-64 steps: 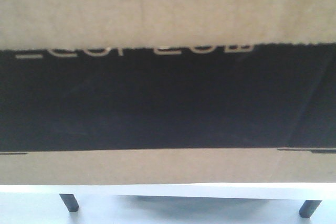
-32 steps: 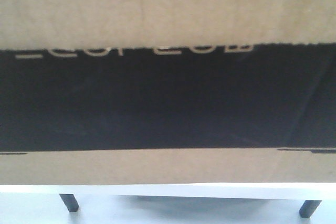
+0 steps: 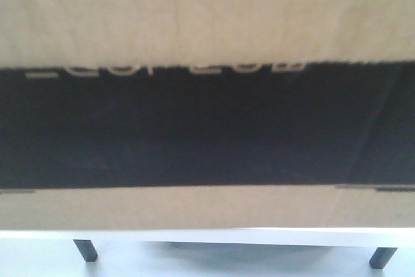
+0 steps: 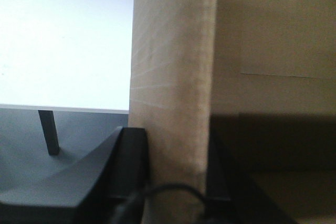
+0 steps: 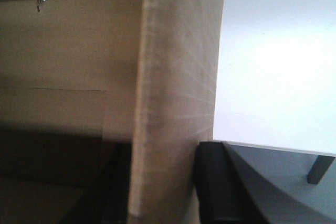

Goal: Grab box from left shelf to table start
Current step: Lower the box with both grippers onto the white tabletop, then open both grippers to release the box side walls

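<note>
White table (image 3: 207, 236) edge runs across the bottom of the front view, two dark legs (image 3: 85, 250) beneath. The box (image 3: 207, 24) fills everything above it, black panel (image 3: 207, 128) mid-frame. Against half a second ago the panel's top edge and pale lettering sit slightly lower, softly blurred: box in motion, probably starting to move away from the camera over the tabletop (contact not discernible). Left gripper (image 4: 173, 177) clamps one upright cardboard wall, a dark finger on each face; right gripper (image 5: 160, 182) likewise on the opposite wall. Release does not look near.
</note>
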